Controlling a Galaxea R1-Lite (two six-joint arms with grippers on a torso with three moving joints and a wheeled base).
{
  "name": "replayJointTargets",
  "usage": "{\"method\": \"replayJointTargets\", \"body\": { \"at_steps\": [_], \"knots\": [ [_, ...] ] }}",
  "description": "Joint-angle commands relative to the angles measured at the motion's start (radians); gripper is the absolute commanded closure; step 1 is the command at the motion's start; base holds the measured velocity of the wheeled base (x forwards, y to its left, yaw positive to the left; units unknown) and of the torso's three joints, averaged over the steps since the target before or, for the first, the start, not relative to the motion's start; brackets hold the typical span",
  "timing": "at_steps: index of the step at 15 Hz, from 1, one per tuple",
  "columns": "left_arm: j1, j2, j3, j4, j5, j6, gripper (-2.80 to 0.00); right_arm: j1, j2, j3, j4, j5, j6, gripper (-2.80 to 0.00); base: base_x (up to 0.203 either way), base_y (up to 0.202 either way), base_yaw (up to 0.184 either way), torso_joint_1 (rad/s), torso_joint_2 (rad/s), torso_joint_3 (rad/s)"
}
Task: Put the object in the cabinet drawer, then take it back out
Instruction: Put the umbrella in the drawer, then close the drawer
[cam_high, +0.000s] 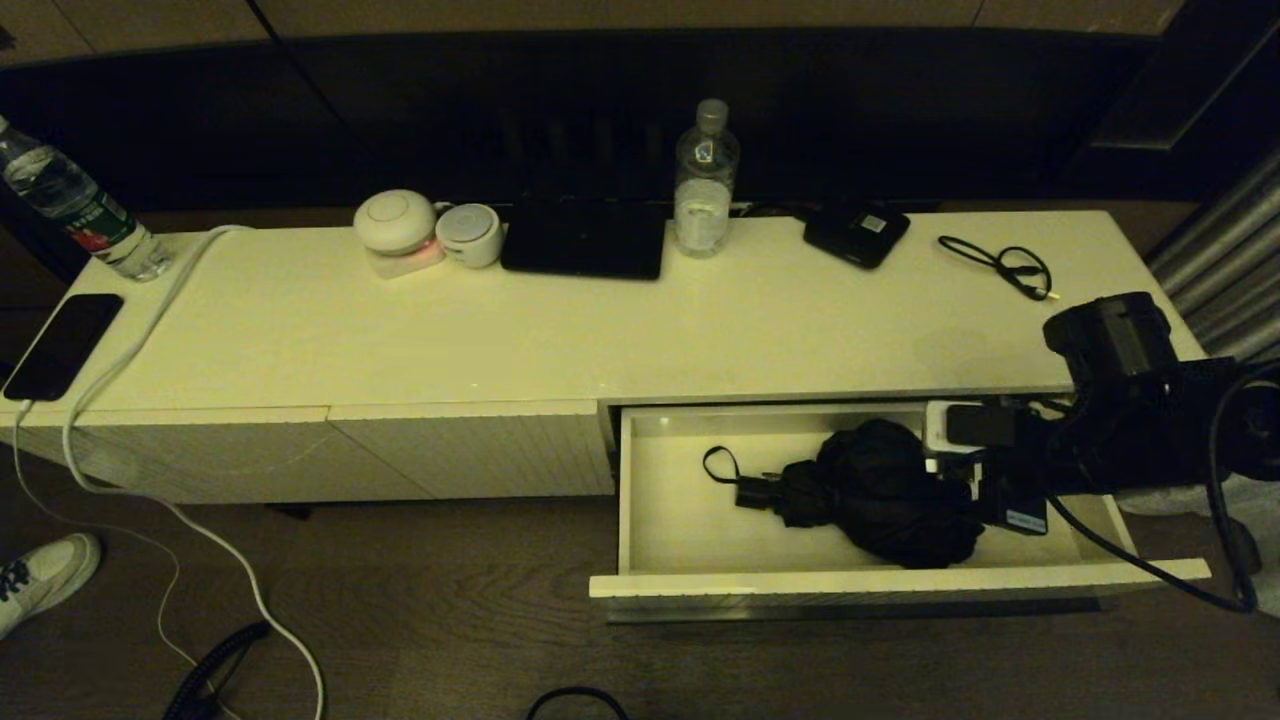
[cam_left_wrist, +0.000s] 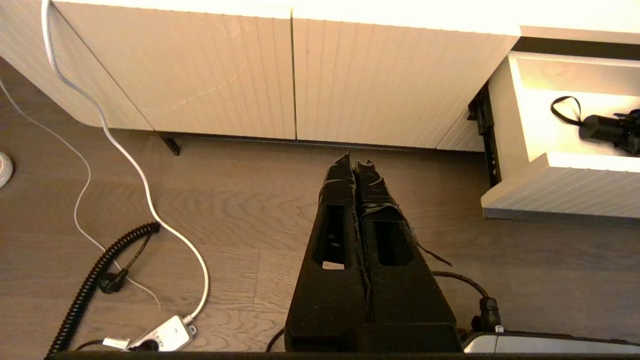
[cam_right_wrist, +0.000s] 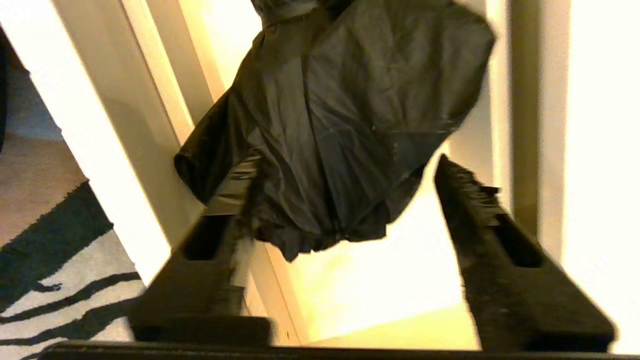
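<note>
Bunchy black fabric umbrella (cam_high: 880, 490) | lies inside the pulled-out cream-white ribbed drawer (cam_high: 900, 582) | right gripper (cam_right_wrist: 345, 210) fingers spread around its cloth end | squeeze the thick middle, not loose cloth | left gripper (cam_left_wrist: 356, 165) parked low, fingers pressed together.

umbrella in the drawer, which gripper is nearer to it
The right. The right gripper is open, its fingers either side of the umbrella lying in the open drawer. The left gripper is shut, low over the floor before the closed panels.

Matte, crinkled cloth umbrella (cam_high: 885, 490); finely ribbed drawer (cam_left_wrist: 565, 187) front; wood-grain floor (cam_left_wrist: 240, 200).
</note>
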Motion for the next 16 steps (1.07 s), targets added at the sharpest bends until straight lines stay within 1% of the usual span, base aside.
{"method": "replayJointTargets", "body": {
  "at_steps": [1, 5, 8, 9, 10, 12, 16],
  "knots": [
    [0.001, -0.002, 0.000, 0.000, 0.000, -0.001, 0.00, 0.004, -0.083, 0.014, 0.019, 0.001, -0.003, -2.80, 0.000, 0.000, 0.000, 0.000, 0.00, 0.000],
    [0.001, -0.002, 0.000, 0.000, 0.000, -0.001, 0.00, 0.004, -0.246, 0.115, 0.076, 0.002, 0.035, -2.80, 0.000, 0.000, 0.000, 0.000, 0.00, 0.000],
    [0.001, -0.002, 0.000, 0.000, 0.000, -0.001, 0.00, 0.002, -0.361, 0.185, 0.148, -0.001, 0.145, -2.80, 0.000, 0.000, 0.000, 0.000, 0.00, 0.000],
    [0.001, -0.002, 0.000, 0.000, 0.000, -0.001, 0.00, 0.002, -0.403, 0.209, 0.189, -0.002, 0.178, 0.00, 0.000, 0.000, 0.000, 0.000, 0.00, 0.000],
    [0.001, -0.002, 0.000, 0.000, 0.000, -0.001, 0.00, 0.001, -0.445, 0.241, 0.226, -0.002, 0.200, 0.00, 0.000, 0.000, 0.000, 0.000, 0.00, 0.000],
    [0.001, -0.002, 0.000, 0.000, 0.000, -0.001, 0.00, -0.001, -0.514, 0.325, 0.273, -0.002, 0.214, 0.00, 0.000, 0.000, 0.000, 0.000, 0.00, 0.000],
    [0.001, -0.002, 0.000, 0.000, 0.000, -0.001, 0.00, 0.025, -0.575, 0.541, 0.279, -0.001, 0.216, 0.00, 0.000, 0.000, 0.000, 0.000, 0.00, 0.000]
  ]
}}
